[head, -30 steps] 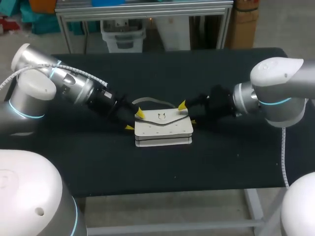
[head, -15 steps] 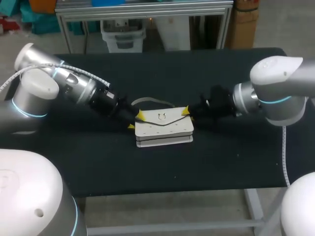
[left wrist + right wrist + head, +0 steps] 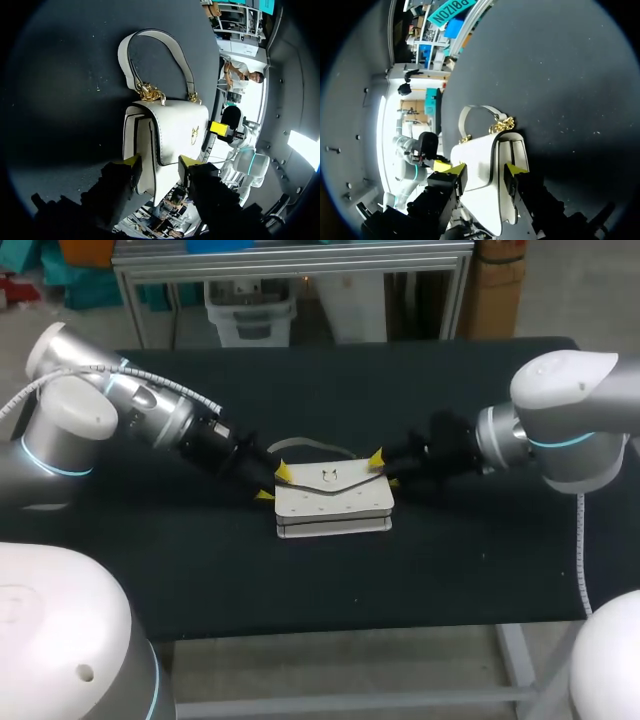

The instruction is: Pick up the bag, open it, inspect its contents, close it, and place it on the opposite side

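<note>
On the black table (image 3: 300, 580), the white bag (image 3: 332, 500) lies at the middle, flap up, its base toward the near edge and its long axis running left to right. The left claw (image 3: 273, 485) sits at its left end, the right claw (image 3: 383, 470) at its right; whether either still touches it, I cannot tell. The handle (image 3: 310, 448) points to the far edge. Both claws are opening; next, they open wider and back off, leaving the bag on the table.
</note>
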Robot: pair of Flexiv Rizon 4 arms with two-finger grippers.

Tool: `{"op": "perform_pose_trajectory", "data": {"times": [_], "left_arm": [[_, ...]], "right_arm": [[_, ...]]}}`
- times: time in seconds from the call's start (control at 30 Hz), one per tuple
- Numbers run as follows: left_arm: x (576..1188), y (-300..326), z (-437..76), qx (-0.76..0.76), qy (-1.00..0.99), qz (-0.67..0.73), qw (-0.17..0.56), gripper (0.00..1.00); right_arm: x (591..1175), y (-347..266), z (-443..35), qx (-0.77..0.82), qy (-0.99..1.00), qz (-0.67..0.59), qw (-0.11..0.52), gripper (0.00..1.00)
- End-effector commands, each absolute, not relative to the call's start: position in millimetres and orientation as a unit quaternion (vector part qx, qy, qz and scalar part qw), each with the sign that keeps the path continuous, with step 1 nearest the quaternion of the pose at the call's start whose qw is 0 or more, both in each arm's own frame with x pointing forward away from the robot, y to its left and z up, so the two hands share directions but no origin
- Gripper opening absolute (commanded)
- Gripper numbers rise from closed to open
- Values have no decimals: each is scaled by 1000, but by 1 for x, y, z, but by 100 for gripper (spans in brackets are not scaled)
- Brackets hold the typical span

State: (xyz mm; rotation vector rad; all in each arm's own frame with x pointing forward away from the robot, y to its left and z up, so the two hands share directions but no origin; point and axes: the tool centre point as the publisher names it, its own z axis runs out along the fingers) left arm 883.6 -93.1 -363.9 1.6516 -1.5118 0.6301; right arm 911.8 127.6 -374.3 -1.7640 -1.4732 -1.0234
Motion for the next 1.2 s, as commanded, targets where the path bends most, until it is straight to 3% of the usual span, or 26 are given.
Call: {"op": "perform_pose_trajectory", "data": {"times": [0.03, 0.8, 1.13, 1.2], "left_arm": [[875, -89, -356, 658, -596, 254, 385, 100], [875, -72, -342, 670, -605, 246, 353, 100], [877, -51, -336, 685, -604, 234, 335, 100], [878, -46, -335, 683, -605, 232, 336, 100]], "right_arm": [[907, 123, -365, -667, -558, -389, 303, 100], [883, 122, -342, -649, -585, -382, 302, 99], [875, 121, -355, -656, -577, -368, 319, 50], [875, 123, -356, -653, -580, -365, 322, 48]]}}
